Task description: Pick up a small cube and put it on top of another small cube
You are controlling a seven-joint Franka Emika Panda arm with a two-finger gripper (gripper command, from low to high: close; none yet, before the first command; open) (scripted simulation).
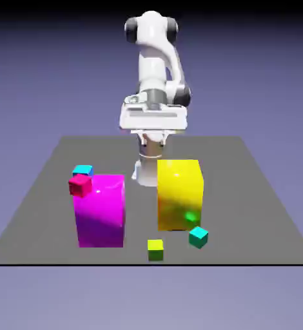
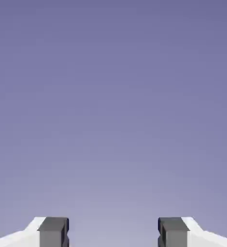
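My tool (image 1: 154, 138) is wide apart, its fingers holding nothing. Landmark: yellow block (image 1: 178, 195). I read the teal cube (image 1: 198, 237) on the table (image 1: 244, 213), near the block's front, toward the exterior view's right. The magenta block (image 1: 101, 211) stands apart, toward the view's left.

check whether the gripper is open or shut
Open: in the hand view the gripper's two fingertips stand wide apart, with only plain backdrop between them.

place: physics simulation | rendered robot arm (image 1: 153, 71) | dark tabletop (image 1: 141, 238) | plain blue-violet backdrop (image 1: 25, 84)
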